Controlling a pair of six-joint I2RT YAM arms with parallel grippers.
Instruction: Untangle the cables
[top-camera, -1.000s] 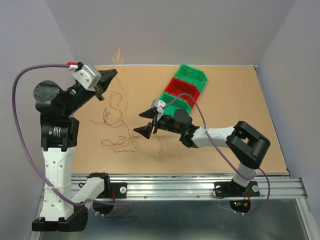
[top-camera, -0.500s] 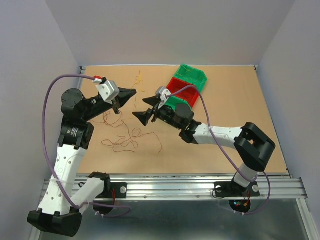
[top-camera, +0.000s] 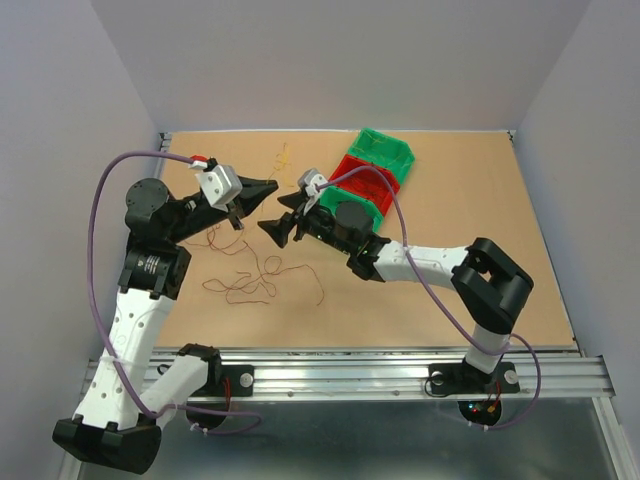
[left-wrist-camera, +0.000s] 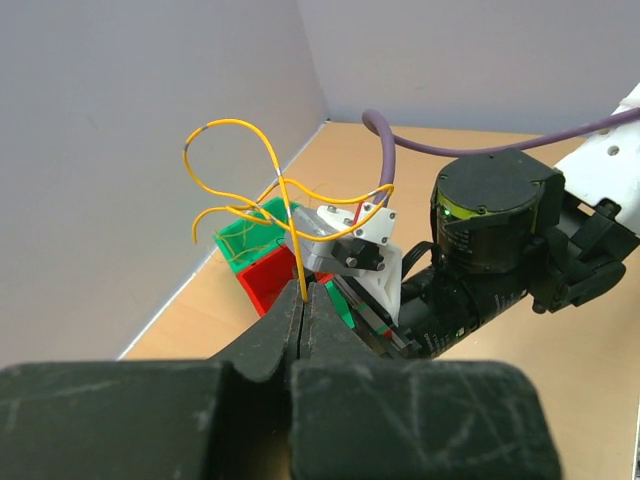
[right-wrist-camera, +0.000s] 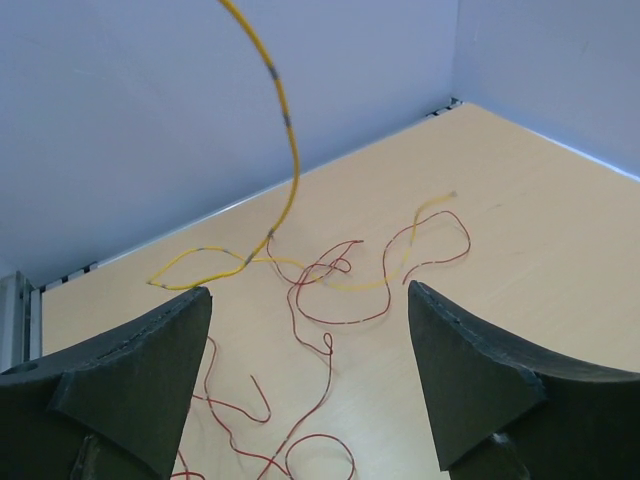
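Note:
My left gripper (top-camera: 272, 186) is shut on a thin yellow cable (left-wrist-camera: 299, 262) and holds it above the table. The strand curls up in loops past the jaw tips (top-camera: 281, 158). My right gripper (top-camera: 283, 213) stands open just right of the left one, its fingers wide apart with nothing between them. In the right wrist view the yellow cable (right-wrist-camera: 290, 130) hangs down ahead of the open gripper (right-wrist-camera: 308, 290) and trails onto the table. Several thin red-brown cables (top-camera: 245, 280) lie in loose curls on the tan tabletop, crossing the yellow one (right-wrist-camera: 330, 300).
A green bin (top-camera: 385, 150) and a red bin (top-camera: 365, 175) sit in a row at the back, with another green bin partly under the right arm. Purple arm cables (top-camera: 100, 250) loop at the left. Grey walls enclose the table (top-camera: 480, 200).
My left gripper has swung from the back left toward the middle, carrying the yellow cable. The right gripper has moved back and up to meet it, staying open.

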